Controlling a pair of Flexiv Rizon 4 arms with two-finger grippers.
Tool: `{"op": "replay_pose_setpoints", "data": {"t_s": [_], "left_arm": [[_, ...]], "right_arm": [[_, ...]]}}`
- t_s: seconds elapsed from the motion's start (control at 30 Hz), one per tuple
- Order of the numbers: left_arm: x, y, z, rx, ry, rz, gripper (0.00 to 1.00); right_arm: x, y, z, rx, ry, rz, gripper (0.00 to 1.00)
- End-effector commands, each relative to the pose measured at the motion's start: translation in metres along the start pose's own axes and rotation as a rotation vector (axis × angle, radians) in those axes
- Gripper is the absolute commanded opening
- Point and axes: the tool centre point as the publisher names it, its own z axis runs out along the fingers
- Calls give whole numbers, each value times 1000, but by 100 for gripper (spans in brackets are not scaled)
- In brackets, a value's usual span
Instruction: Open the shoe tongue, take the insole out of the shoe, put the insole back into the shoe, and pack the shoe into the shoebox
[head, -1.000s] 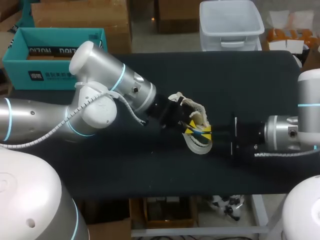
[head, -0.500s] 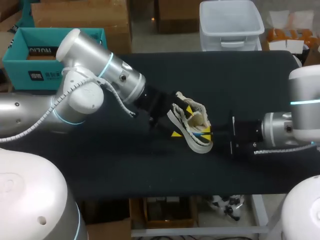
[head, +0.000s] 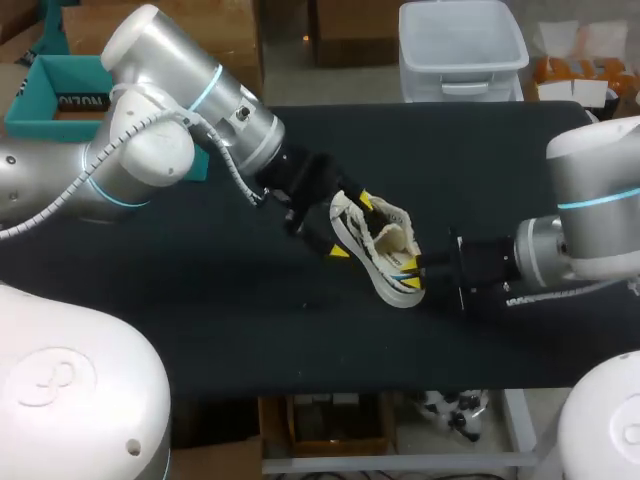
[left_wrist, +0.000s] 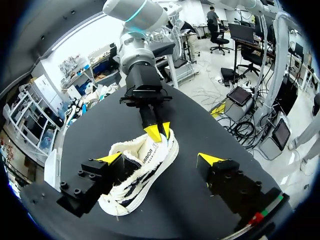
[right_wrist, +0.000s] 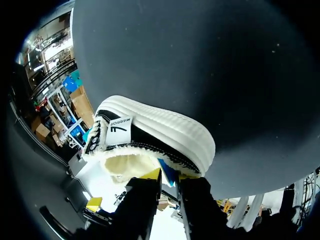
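The shoe (head: 385, 245) is near the middle of the table (head: 500, 150). The right claw (head: 414, 266) pinches the insole's heel end, fingers almost together. The left claw (head: 352, 228) gapes wide around the shoe's front.

Table (head: 200, 330) — flat top with a black matte surface. One item lies on it: a white shoe (head: 385, 250) with black stripes, near the middle, tilted, opening facing up. Well to the left of the shoe and farther back is a teal shoebox (head: 35, 110) — whether it stands on the top or just past the edge cannot be determined.
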Motion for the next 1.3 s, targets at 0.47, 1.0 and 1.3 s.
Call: {"op": "replay_pose_setpoints", "data": {"t_s": [0.47,1.0,1.3], "left_arm": [[15,-1,-34,-72,-69,-98,100],[20,20,-67,-140,-61,-334,100],[22,32,-78,-163,-75,-399,100]], "right_arm": [[10,-23,-30,-80,-59,-72,0],[11,16,7,-3,-129,-111,0],[-2,26,18,-61,-147,-105,0]]}}
